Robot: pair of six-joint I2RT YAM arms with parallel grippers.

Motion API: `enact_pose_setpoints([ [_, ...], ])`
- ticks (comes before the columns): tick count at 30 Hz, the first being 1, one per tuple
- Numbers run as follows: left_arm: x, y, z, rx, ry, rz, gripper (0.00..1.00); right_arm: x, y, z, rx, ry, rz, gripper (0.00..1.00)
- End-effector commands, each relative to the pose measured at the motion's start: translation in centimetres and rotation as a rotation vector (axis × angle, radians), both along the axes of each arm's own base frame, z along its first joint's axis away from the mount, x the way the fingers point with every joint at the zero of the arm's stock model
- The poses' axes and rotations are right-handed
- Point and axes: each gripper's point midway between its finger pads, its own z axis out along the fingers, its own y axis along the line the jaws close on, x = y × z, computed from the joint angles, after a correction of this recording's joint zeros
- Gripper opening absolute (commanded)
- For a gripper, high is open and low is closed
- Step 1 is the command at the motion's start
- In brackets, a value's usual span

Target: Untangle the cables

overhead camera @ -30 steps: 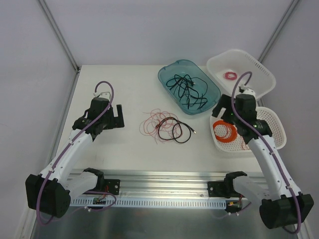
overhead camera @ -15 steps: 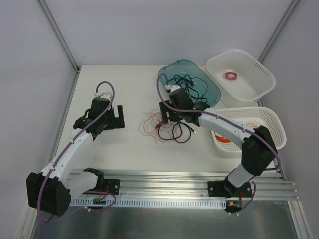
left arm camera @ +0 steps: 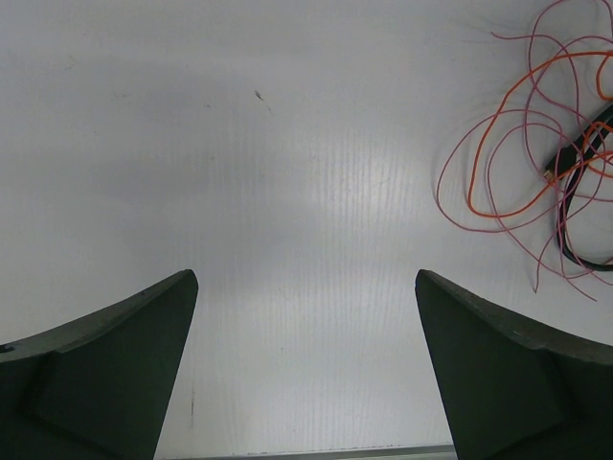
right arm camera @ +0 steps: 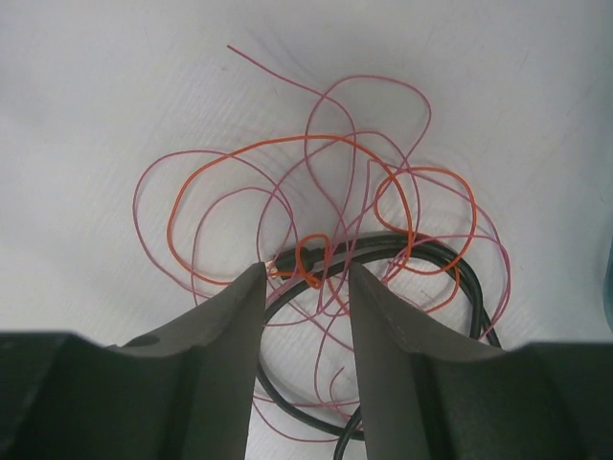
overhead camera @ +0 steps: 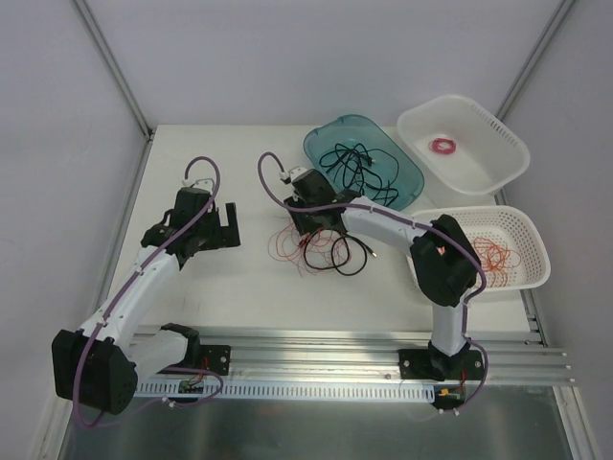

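Bright diffuse overhead light, faint shadows, glare on table (left arm camera: 326,192); right end effector (right arm camera: 306,275) soft-focused.

The white table (overhead camera: 239,287) bears the cables (overhead camera: 322,247), loosely tangled, a teal tray (overhead camera: 314,146), a far basket (overhead camera: 458,99) and a near basket (overhead camera: 542,251).

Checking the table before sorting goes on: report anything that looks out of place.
Only the tangle in the middle of the table stands out: thin red and orange wires snarled around a black cord.
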Motion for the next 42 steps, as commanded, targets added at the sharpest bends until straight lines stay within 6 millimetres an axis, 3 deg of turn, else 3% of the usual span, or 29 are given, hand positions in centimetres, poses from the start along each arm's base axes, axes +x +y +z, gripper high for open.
enact_pose_setpoints([
  [1, 0.3, 0.0, -0.1, -0.009, -0.002, -0.01, 0.99, 1.0, 1.9, 1.2, 0.024, -0.039, 0.067, 0.41],
  [12, 0.4, 0.0, -0.2, -0.038, 0.012, -0.007, 0.99, 0.8, 1.5, -2.4, -0.039, 0.02, 0.066, 0.36],
  [15, 0.4, 0.1, -0.3, -0.041, 0.014, -0.003, 0.99, 0.4, 1.3, -2.7, -0.04, 0.034, 0.067, 0.27],
  [16, 0.4, 0.1, -0.3, -0.042, 0.015, -0.002, 0.99, 0.2, 1.3, -2.7, -0.035, 0.039, 0.069, 0.19],
  [20, 0.5, 0.3, -0.3, -0.043, 0.015, 0.004, 0.99, -1.2, 2.3, -1.1, 0.024, 0.026, 0.099, 0.01],
  [27, 0.5, 0.5, -0.2, -0.04, 0.012, 0.014, 0.99, -5.5, 5.6, 7.0, 0.269, 0.007, 0.209, 0.01],
  [29, 0.5, 0.6, -0.2, -0.039, 0.01, 0.017, 0.99, -6.6, 6.2, 10.8, 0.361, -0.02, 0.245, 0.01],
  [31, 0.5, 0.7, -0.3, -0.036, 0.011, 0.021, 0.99, -7.4, 6.1, 14.6, 0.428, -0.068, 0.268, 0.01],
  [34, 0.5, 0.7, -0.3, -0.035, 0.012, 0.02, 0.99, -8.5, 6.1, 18.3, 0.512, -0.114, 0.302, 0.01],
  [35, 0.5, 0.7, -0.2, -0.035, 0.011, 0.02, 0.99, -9.2, 6.0, 20.8, 0.579, -0.147, 0.326, 0.01],
  [36, 0.5, 0.7, -0.3, -0.035, 0.011, 0.02, 0.99, -9.6, 5.8, 22.2, 0.615, -0.17, 0.336, 0.01],
  [37, 0.5, 0.8, -0.3, -0.033, 0.01, 0.024, 0.99, -10.0, 5.5, 22.2, 0.63, -0.172, 0.341, 0.01],
  [38, 0.5, 0.8, -0.3, -0.03, 0.012, 0.022, 0.99, -10.5, 5.1, 24.5, 0.687, -0.221, 0.36, 0.01],
  [40, 0.5, 0.8, -0.3, -0.029, 0.011, 0.025, 0.99, -10.7, 4.6, 25.0, 0.704, -0.246, 0.354, 0.01],
  [42, 0.6, 0.8, -0.2, -0.029, 0.008, 0.025, 0.99, -10.7, 4.0, 23.6, 0.672, -0.234, 0.333, 0.01],
])
